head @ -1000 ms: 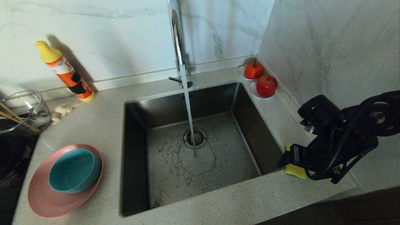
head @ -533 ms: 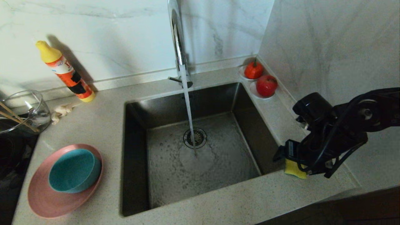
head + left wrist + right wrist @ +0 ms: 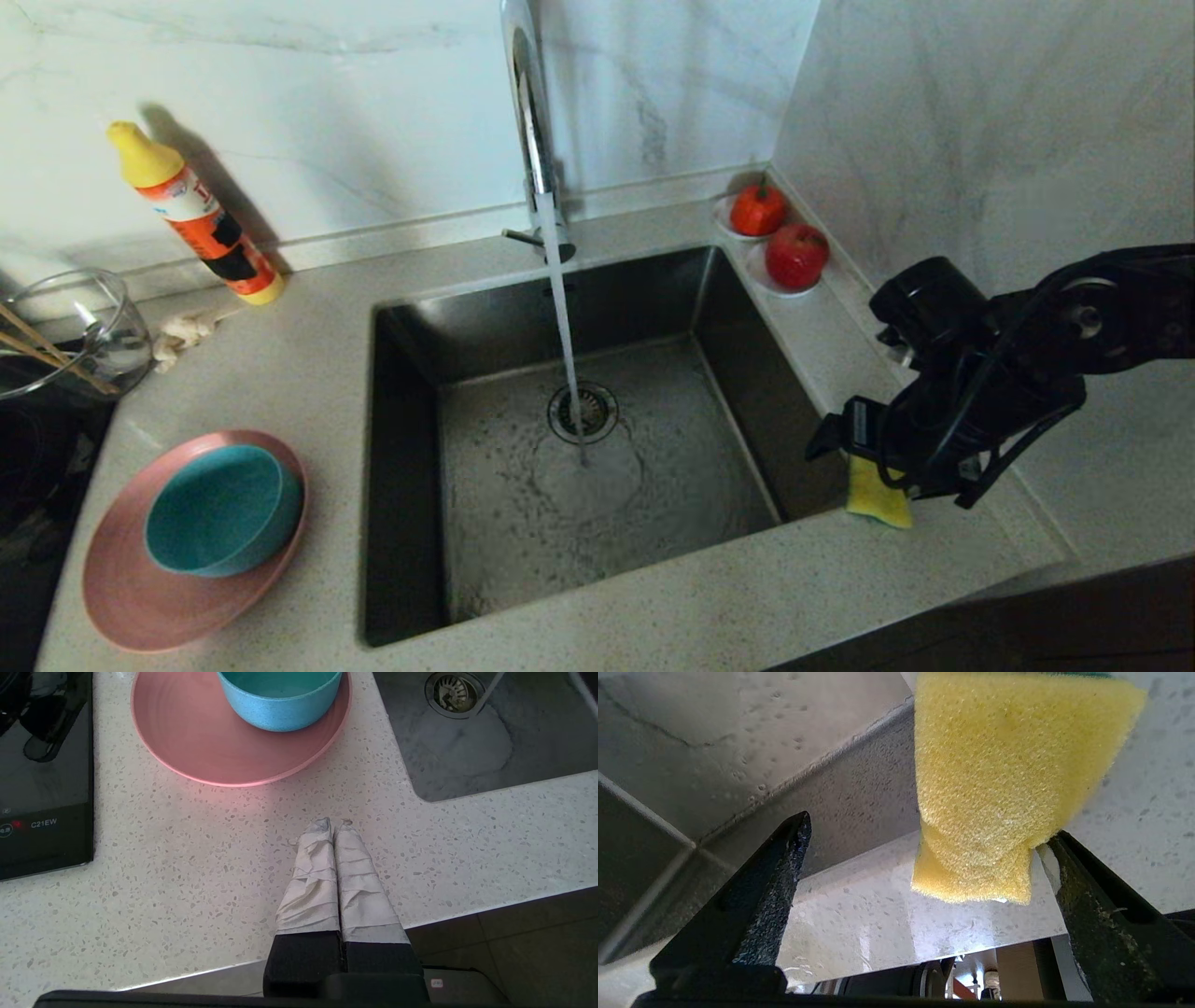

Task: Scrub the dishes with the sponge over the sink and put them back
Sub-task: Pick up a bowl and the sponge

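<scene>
The yellow sponge (image 3: 878, 497) rests on the counter at the sink's (image 3: 407, 467) right rim. My right gripper (image 3: 857, 465) is open and straddles it; in the right wrist view the sponge (image 3: 1008, 774) sits between the wide-spread black fingers (image 3: 780, 858), close against one of them. The teal bowl (image 3: 224, 509) stands on the pink plate (image 3: 131, 597) left of the sink. Thin wooden sticks (image 3: 37, 359) lean in a glass jug. My left gripper (image 3: 332, 823) is shut and empty above the counter's front edge, near the plate (image 3: 196, 751).
Water runs from the chrome tap (image 3: 527, 112) onto the drain strainer (image 3: 583, 412). An orange bottle (image 3: 201, 219) and a rag (image 3: 187, 329) lie at the back left. Two red fruits (image 3: 796, 254) on saucers sit at the back right. A black hob (image 3: 42, 788) borders the plate.
My right arm has shifted left toward the sink's rim, with the gripper still open around the sponge. The left arm has kept still.
</scene>
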